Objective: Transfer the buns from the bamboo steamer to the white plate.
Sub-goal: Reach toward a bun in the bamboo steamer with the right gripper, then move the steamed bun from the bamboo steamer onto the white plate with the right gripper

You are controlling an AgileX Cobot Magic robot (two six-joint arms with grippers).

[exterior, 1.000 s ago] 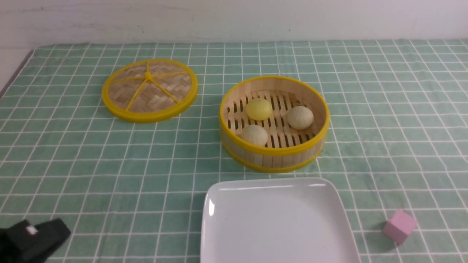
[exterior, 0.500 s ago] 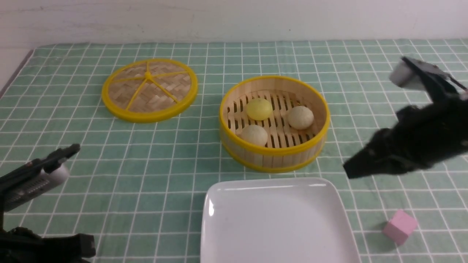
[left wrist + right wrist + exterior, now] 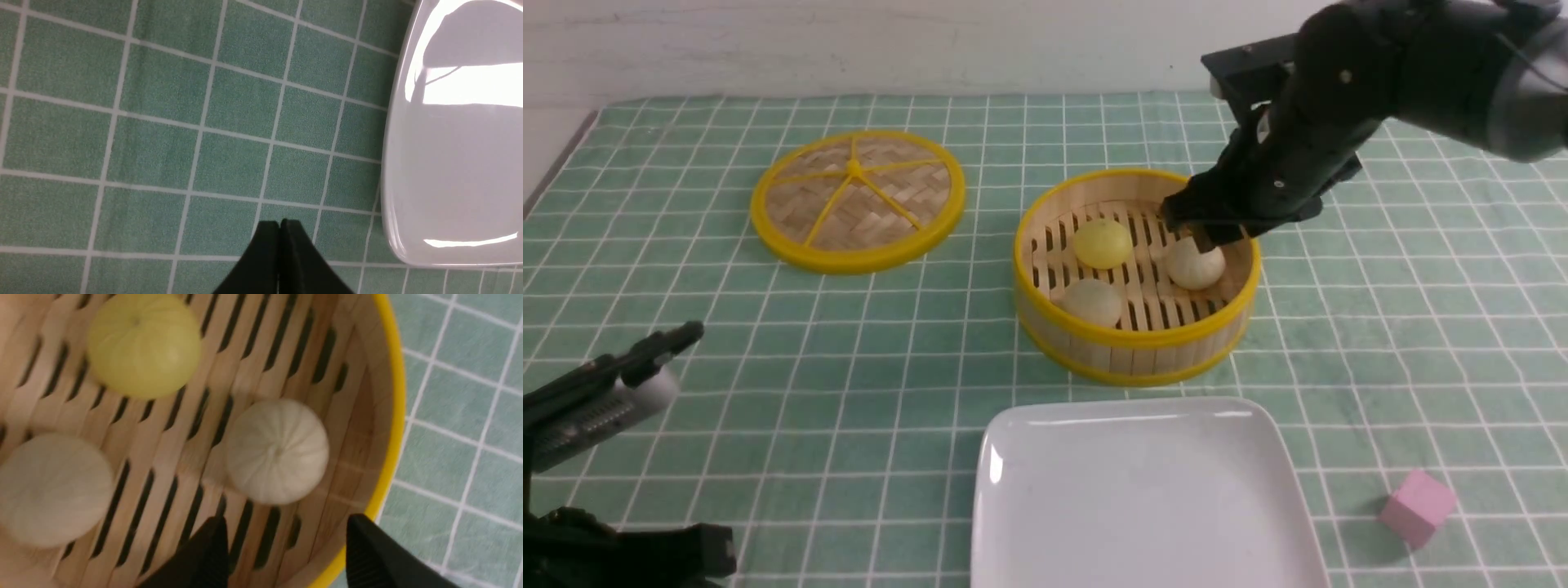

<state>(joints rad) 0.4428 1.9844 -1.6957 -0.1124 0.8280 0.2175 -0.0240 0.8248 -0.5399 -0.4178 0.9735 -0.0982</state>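
Note:
The bamboo steamer [image 3: 1135, 339] stands mid-table with three buns on its slatted floor: a pale yellow one [image 3: 1102, 243], a beige one [image 3: 1196, 265] on the right and another beige one [image 3: 1092, 302] at the front left. My right gripper [image 3: 1207, 238] hangs just over the right beige bun [image 3: 278, 451]. It is open [image 3: 286, 526], its fingers apart on either side of that bun and holding nothing. The white plate [image 3: 1143, 498] lies bare in front of the steamer. My left gripper [image 3: 690, 333] hovers at the near left, shut [image 3: 280, 223] and empty, beside the plate's edge [image 3: 449, 163].
A flat woven lid [image 3: 858, 200] with a yellow rim lies at the back left. A pink cube [image 3: 1417, 505] sits at the near right of the plate. A green checked cloth [image 3: 1421, 327] covers the table, and a white wall runs behind it.
My right arm swung in from the right side to above the steamer and its jaws opened. My left arm came down at the near left corner, then held still.

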